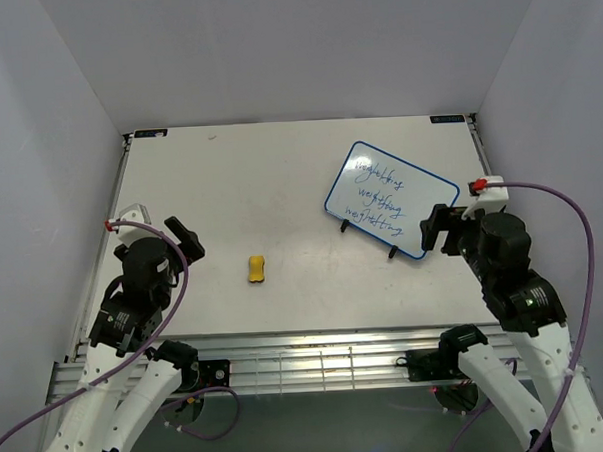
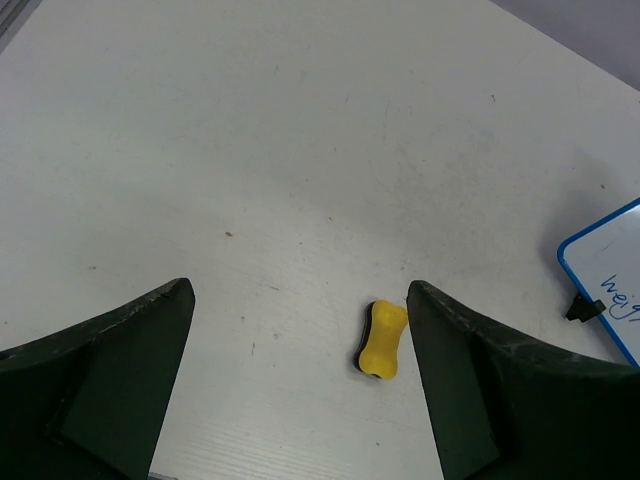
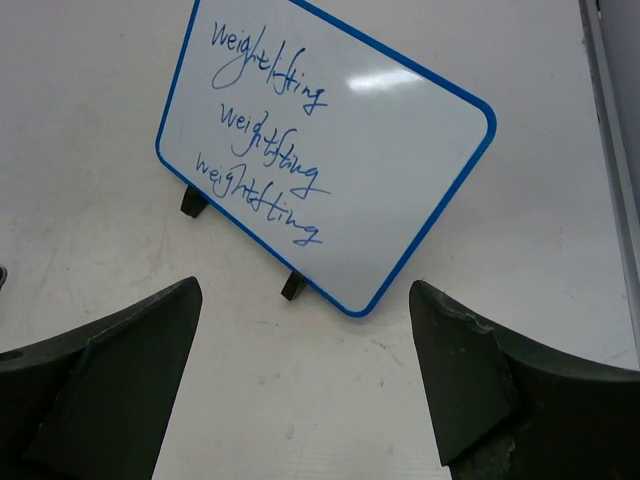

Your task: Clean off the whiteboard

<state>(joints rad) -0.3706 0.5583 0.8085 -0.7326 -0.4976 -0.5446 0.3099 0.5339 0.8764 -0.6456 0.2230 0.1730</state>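
Note:
A small blue-framed whiteboard (image 1: 390, 198) stands tilted on black feet at the right of the table, with three lines of blue handwriting on it; it also shows in the right wrist view (image 3: 330, 150). A yellow bone-shaped eraser (image 1: 255, 269) lies on the table left of centre; it also shows in the left wrist view (image 2: 382, 340). My left gripper (image 1: 187, 241) is open and empty, left of the eraser and apart from it. My right gripper (image 1: 434, 230) is open and empty, just off the board's near right corner, not touching it.
The white table (image 1: 279, 177) is walled on three sides by grey panels. A metal rail (image 1: 318, 365) runs along the near edge by the arm bases. Purple cables loop off both arms.

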